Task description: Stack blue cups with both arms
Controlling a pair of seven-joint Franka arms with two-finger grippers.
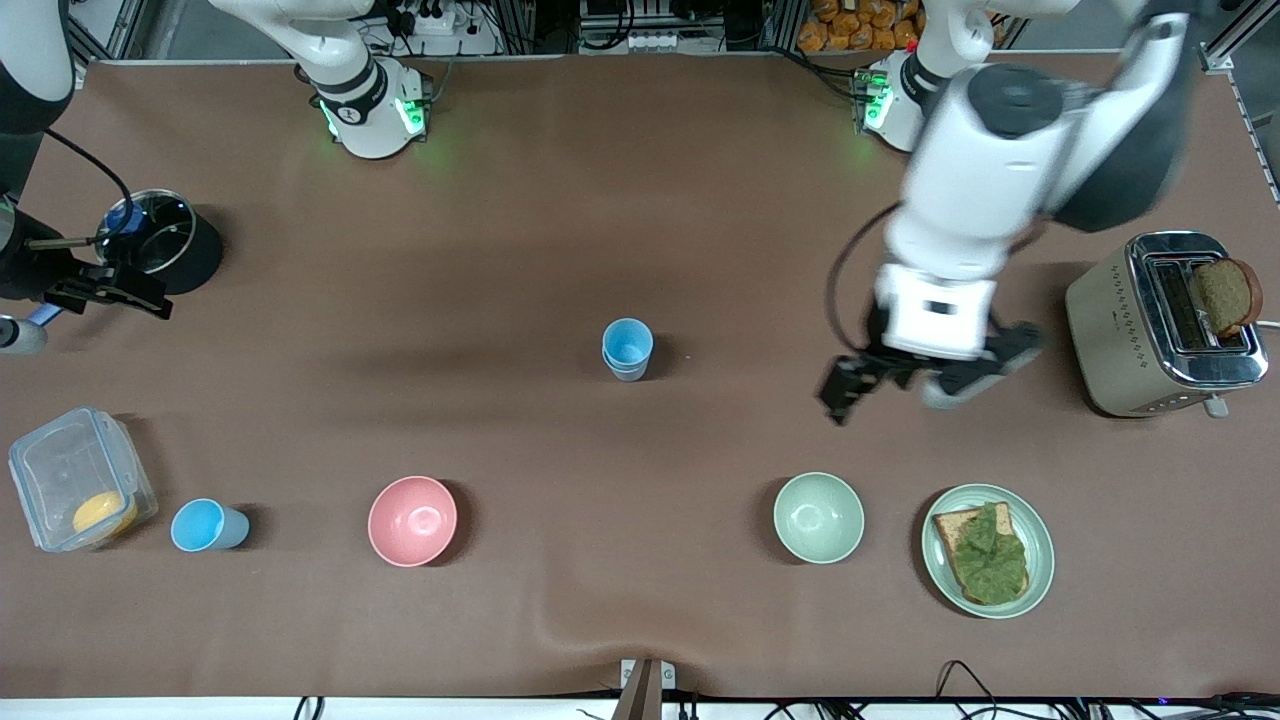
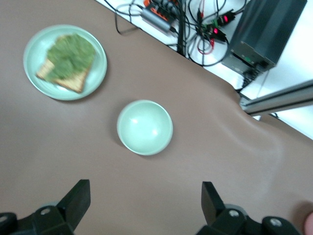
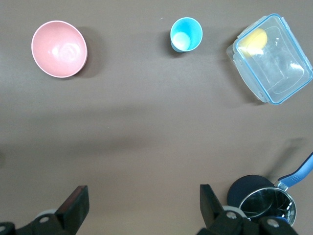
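Observation:
Two blue cups [image 1: 627,348], one nested in the other, stand upright in the middle of the table. A brighter sky-blue cup [image 1: 205,525] stands near the front edge toward the right arm's end, beside a clear box; in the right wrist view this cup [image 3: 186,34] has a pale bit inside. My left gripper [image 1: 925,385] is open and empty in the air, over bare table between the toaster and the pale green bowl; its jaws [image 2: 145,203] stand wide apart. My right gripper [image 1: 130,290] is open and empty [image 3: 143,203], up beside the black pot.
A pink bowl [image 1: 412,520] and a pale green bowl [image 1: 818,517] sit near the front edge. A plate [image 1: 1040,560] holds toast with greens. A toaster [image 1: 1130,330] holds a bread slice. There is also a clear lidded box [image 1: 60,470] and a black pot [image 1: 195,260] with a glass lid.

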